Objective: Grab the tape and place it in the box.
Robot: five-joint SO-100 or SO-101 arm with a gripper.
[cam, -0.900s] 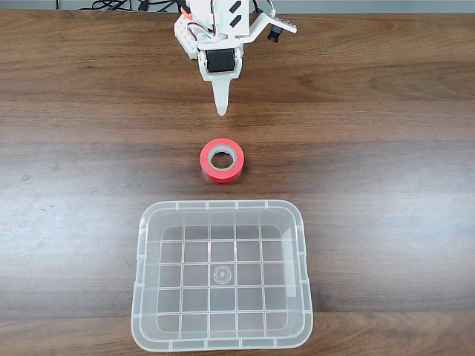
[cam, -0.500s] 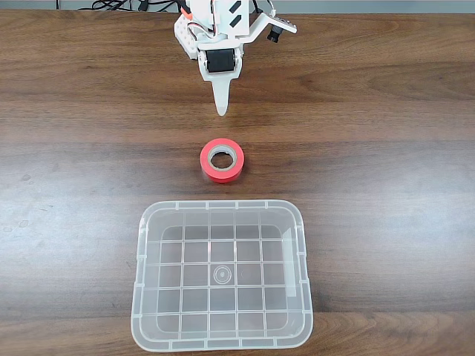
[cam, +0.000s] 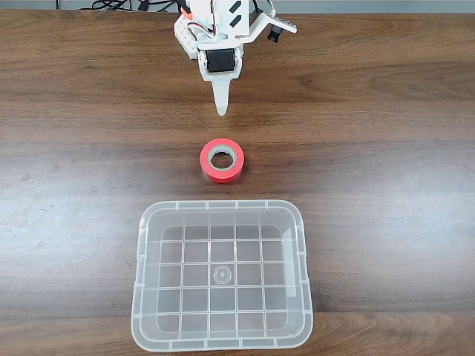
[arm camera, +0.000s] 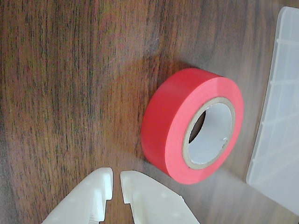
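Red tape [cam: 222, 159] lies flat, untouched; the gripper [arm camera: 117, 179] is nearly shut and empty, so unless it opens it'll probably just shove the roll toward the box [cam: 223, 342].

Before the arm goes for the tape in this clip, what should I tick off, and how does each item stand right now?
1. Tape lies flat on the table, hole up: ok.
2. Tape is free, apart from the box: ok.
3. Box is empty and its opening unobstructed: ok.
4. Gripper holds nothing: ok.
5. Jaws wide enough to take the tape: not ok; in the wrist view the fingertips stand nearly together.
6. Gripper lined up with the tape: ok in the fixed view.
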